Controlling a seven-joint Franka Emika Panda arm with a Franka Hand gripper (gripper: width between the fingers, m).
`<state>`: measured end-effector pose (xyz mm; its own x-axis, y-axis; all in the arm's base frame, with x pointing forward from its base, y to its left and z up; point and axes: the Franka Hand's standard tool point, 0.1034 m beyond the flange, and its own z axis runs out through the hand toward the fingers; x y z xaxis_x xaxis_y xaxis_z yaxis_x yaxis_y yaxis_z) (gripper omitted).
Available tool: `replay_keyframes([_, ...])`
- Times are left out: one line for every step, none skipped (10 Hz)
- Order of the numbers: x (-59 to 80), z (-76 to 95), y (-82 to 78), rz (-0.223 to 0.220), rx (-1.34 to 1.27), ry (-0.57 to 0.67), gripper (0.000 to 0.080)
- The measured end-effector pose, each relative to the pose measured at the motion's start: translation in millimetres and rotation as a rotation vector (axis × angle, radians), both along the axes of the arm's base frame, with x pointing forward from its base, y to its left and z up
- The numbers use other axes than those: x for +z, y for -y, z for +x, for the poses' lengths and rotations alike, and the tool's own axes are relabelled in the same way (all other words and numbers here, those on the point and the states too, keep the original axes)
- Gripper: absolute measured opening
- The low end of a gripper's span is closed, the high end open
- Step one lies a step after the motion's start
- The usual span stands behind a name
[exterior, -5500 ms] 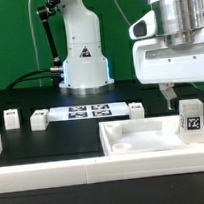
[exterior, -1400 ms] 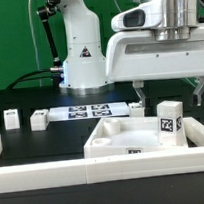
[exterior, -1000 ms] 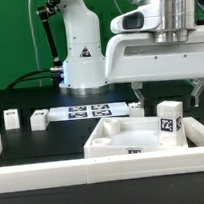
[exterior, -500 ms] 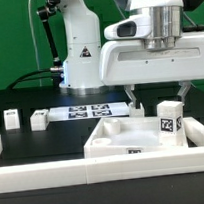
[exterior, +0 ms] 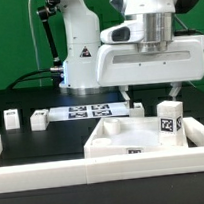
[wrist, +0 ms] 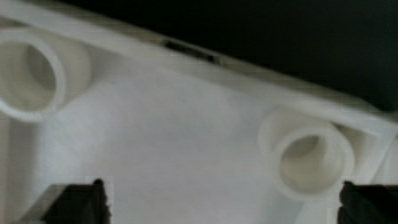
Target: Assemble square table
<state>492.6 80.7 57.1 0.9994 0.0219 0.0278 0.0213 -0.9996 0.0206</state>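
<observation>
The gripper (exterior: 150, 94) hangs open over the far part of the top (exterior: 113, 134). Its two fingers (exterior: 126, 94) are spread wide with nothing between them.

The top lies flat at the near side of the black board (exterior: 53, 139), toward the exterior view's right, with its recessed face up. It sits close against the rail (exterior: 36, 176) that runs along the near edge. A tag (exterior: 135, 156) shows on the top's near edge. An upright tagged leg (exterior: 171, 119) stands at the right side of the top; whether it is seated in a socket cannot be told.

Three pegs stand on the board, apart from the top. Two are side by side at the far left of the exterior view, the outer peg (exterior: 9, 119) and the inner peg (exterior: 37, 121). The third peg (exterior: 137, 109) stands just beyond the top's far edge, near one finger. The marker board (exterior: 86, 112) lies flat between the inner and third pegs, in front of the robot base (exterior: 81, 52).

In the wrist view the gripper (wrist: 222, 200) looks down on the top (wrist: 178, 120), whose white face fills most of the picture. Two round sockets show in it, one (wrist: 36, 72) near a corner and one (wrist: 317, 152) further along the same edge. The dark fingertips (wrist: 75, 203) stand wide apart over bare white surface.
</observation>
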Motion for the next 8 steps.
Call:
replay_keyframes([-1.2,-16.8,1.9,0.003,0.012,-0.008,0.0649])
replay_keyframes([-1.9,-22.9,5.1,0.002,0.01,-0.015,0.0649])
replay_keyframes([-3.4,-27.1,3.9,0.002,0.013,-0.022,0.0649])
replay_keyframes([-5.2,-32.6,3.9,0.001,0.015,-0.03,0.0649])
replay_keyframes([-6.7,-36.1,6.7,0.005,0.014,-0.036,0.0649])
replay_keyframes([-7.5,-38.8,14.1,0.025,-0.029,-0.041,0.0649])
replay_keyframes([-7.6,-39.9,15.1,0.036,-0.059,-0.04,0.0649])
replay_keyframes([-10.5,-45.9,12.7,0.045,-0.078,-0.045,0.0649])
